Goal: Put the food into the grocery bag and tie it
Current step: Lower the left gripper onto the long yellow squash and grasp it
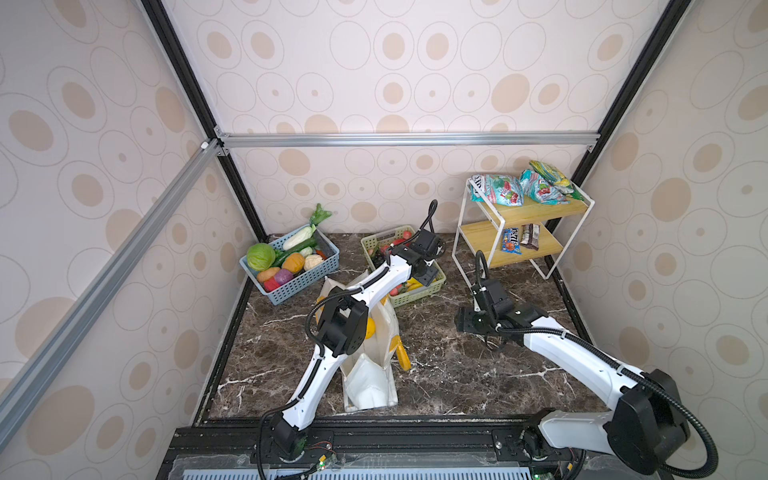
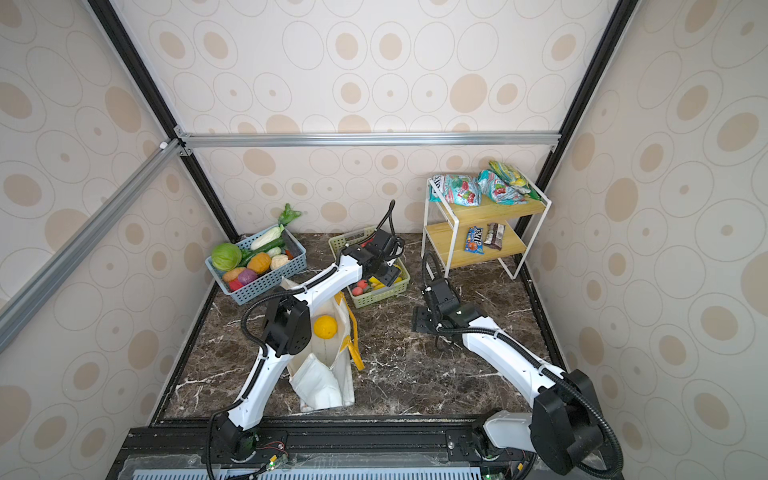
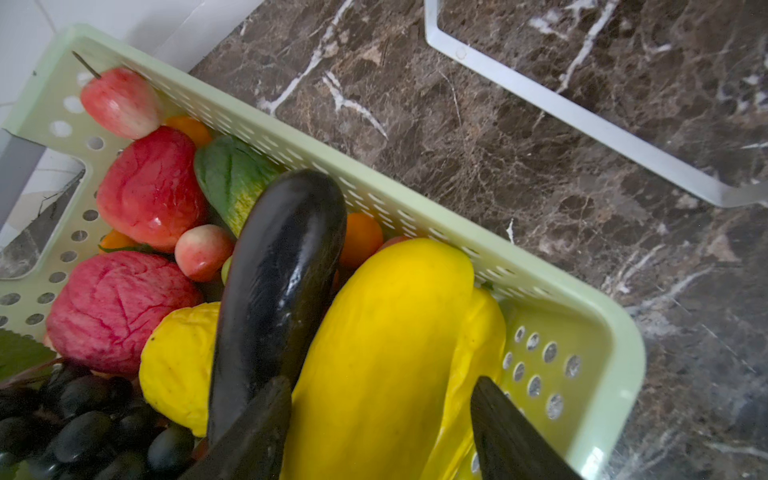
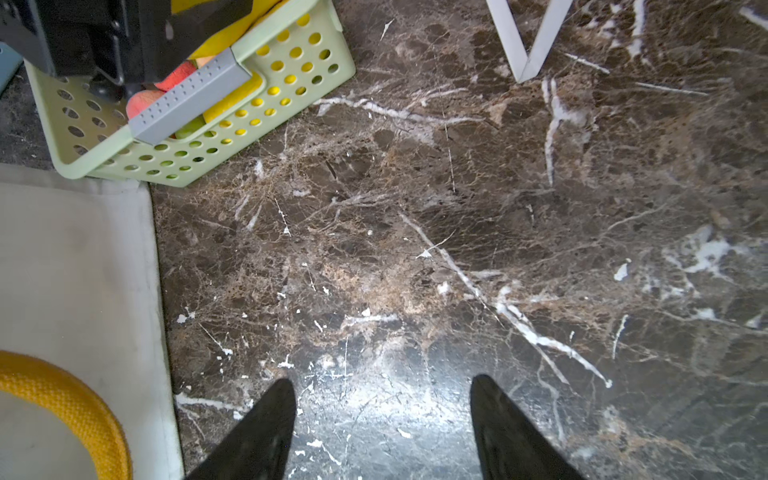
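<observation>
The cream-white grocery bag [image 1: 370, 382] [image 2: 324, 386] stands open at the front left with a round yellow-orange fruit [image 2: 325, 327] inside. My left gripper [image 1: 428, 276] [image 3: 382, 415] reaches into the green basket [image 3: 415, 224]. It is open, and its fingers straddle a long yellow fruit [image 3: 382, 332] beside a dark eggplant [image 3: 282, 270]. More food, among it a purple onion [image 1: 284, 276] and a pale cauliflower [image 1: 313, 262], lies in the blue basket [image 1: 299, 286]. My right gripper [image 1: 463, 322] [image 4: 382, 415] hovers open and empty over bare marble right of the bag.
A white-framed wooden shelf [image 1: 523, 232] at the back right holds snack packets [image 1: 498, 191] and candy bars [image 1: 521, 239]. The green basket [image 1: 419, 297] touches the bag's far end. The bag's yellow handle [image 4: 62, 399] shows in the right wrist view. Walls enclose the marble floor.
</observation>
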